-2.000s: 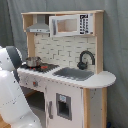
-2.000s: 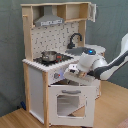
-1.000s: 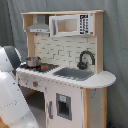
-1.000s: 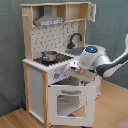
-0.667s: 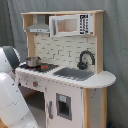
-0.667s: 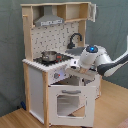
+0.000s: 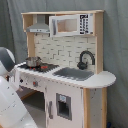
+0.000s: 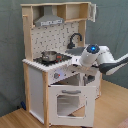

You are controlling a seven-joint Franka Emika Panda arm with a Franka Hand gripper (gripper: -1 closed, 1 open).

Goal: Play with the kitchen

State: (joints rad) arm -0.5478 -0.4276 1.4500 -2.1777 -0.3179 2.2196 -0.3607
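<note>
The kitchen is a tall white and light-wood toy unit seen in both exterior views, kitchen. A small pot sits on its stovetop, under the range hood. The oven door hangs tilted open, with a dark gap above it. My arm reaches in from the second exterior view's right. My gripper is at the counter's front edge, just above the open oven and right of the knobs. In the first exterior view only my white arm shows at the left, and the gripper is hidden.
A grey sink and black faucet take the counter's right half, with a microwave on the shelf above. A grey curtain hangs behind the kitchen. The floor is wood.
In the second exterior view my wrist and gripper have risen from in front of the oven opening up to the counter's front edge. The oven door has stayed tilted open.
</note>
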